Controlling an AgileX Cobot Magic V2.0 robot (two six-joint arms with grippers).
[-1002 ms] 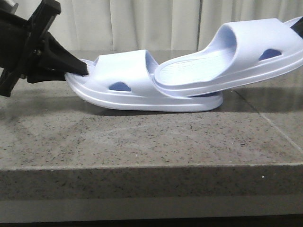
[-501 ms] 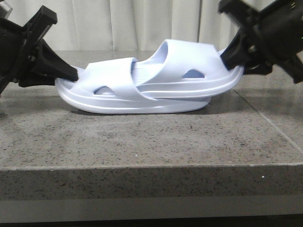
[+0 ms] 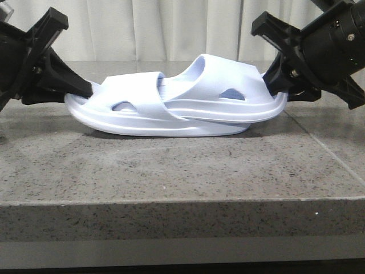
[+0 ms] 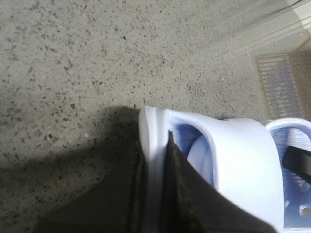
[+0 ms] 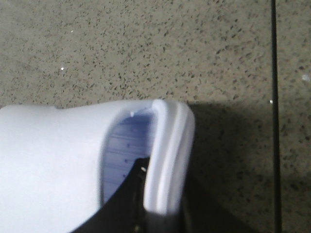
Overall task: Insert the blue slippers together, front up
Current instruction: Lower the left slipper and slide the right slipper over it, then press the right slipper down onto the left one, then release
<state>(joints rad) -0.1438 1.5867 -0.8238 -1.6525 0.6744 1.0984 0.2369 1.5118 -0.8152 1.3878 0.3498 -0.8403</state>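
The two blue slippers lie nested on the stone table (image 3: 171,165). The lower slipper (image 3: 134,94) rests on the slab with its strap toward the left. The upper slipper (image 3: 222,74) lies on top of it, its strapless end pushed under that strap. My left gripper (image 3: 85,88) is shut on the lower slipper's left rim; the left wrist view shows that gripper (image 4: 155,141) pinching the pale sole edge (image 4: 243,160). My right gripper (image 3: 275,85) is shut on the upper slipper's right end, one finger (image 5: 138,179) inside the shoe (image 5: 48,155).
A pale curtain (image 3: 171,28) hangs behind the table. A seam (image 3: 325,148) runs through the slab at the right. The table's front edge (image 3: 171,200) is well in front of the slippers.
The right gripper carried the upper slipper left and down, sliding its end under the lower slipper's strap. The pair has since settled slightly lower and further left. The left gripper barely moved.
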